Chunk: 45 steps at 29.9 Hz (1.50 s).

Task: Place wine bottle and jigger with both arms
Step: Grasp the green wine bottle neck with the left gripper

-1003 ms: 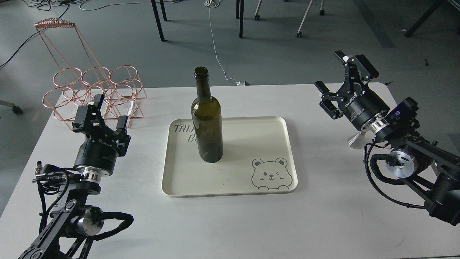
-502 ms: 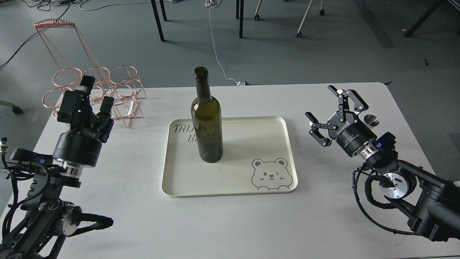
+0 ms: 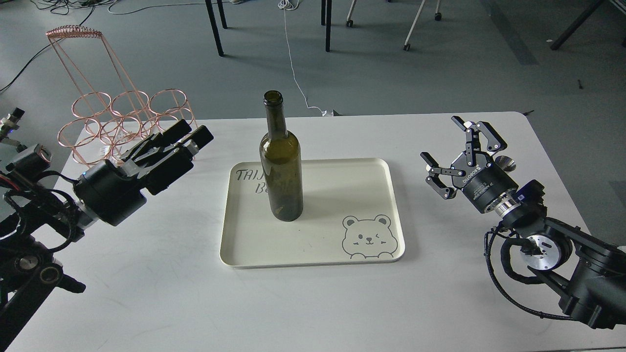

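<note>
Bottle [image 3: 280,166]: dark olive-green glass, long narrow neck, no label, mouth uncapped. Stands upright on the left half of the tray, nothing touching it.

Tray [image 3: 371,176]: cream, rounded corners, flat on the white table [image 3: 313,303]. Printed bear face in the near right corner. Dark handwritten-style lettering at the far left, partly hidden behind the bottle; "TAI" and below it "B" can be read, the rest cannot.

Jigger [image 3: 504,163]: small shiny silver cup, on the table well right of the tray, mostly hidden behind the right gripper; only its upper cone shows.

Right gripper [image 3: 459,149]: black, fingers spread wide apart, empty, held just in front of the jigger. White lettering on its body, seen upside down, seems to read "ROBOTIQ".

Left gripper [image 3: 188,137]: black, pointing toward the bottle from the left, near it but apart. Its two fingers lie close side by side with a narrow gap, holding nothing.

Wire rack [image 3: 127,122]: copper-coloured, rings in rows, tall looped handle, at the far left corner of the table behind the left gripper.
</note>
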### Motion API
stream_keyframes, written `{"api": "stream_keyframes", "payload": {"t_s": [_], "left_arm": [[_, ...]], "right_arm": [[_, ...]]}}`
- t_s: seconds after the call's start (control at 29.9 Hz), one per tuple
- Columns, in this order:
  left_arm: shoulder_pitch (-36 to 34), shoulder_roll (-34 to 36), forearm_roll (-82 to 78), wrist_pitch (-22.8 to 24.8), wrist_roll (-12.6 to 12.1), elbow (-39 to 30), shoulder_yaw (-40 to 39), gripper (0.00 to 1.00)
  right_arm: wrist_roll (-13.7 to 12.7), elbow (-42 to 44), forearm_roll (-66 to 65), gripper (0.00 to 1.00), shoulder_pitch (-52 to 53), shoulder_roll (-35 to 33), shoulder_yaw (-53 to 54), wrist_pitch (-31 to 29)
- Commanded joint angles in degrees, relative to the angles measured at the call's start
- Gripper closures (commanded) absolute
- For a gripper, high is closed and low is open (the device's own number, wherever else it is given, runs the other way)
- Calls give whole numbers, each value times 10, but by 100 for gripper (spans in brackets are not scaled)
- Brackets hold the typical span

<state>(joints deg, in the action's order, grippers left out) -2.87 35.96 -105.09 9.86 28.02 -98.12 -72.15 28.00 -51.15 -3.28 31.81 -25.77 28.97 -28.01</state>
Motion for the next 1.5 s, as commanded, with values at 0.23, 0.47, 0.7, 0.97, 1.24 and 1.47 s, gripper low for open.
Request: {"api": "stream_keyframes", "payload": {"t_s": [0.23,0.47,0.7,0.97,1.24,1.47], "left_arm": [[-202,35,-161,13,0,29,151,2],[-275,18,-188,15,0,84,201,2],[-304,-11,-190,15,0,115,217,2],[-316,-30,-192,13,0,133,239,4],[-335,-48,-193,13,0,151,246,14],[-340,-53,-194,13,0,165,254,37]], "right_arm": [[0,1,-4,1,-3,0,0,0],[0,1,-4,1,-3,-1,1,0],[0,1,-5,1,-7,-1,1,0],[0,1,-6,1,-7,-1,2,0],[0,1,-6,1,-7,-1,2,0],[0,1,-5,1,-7,-1,2,0]]}}
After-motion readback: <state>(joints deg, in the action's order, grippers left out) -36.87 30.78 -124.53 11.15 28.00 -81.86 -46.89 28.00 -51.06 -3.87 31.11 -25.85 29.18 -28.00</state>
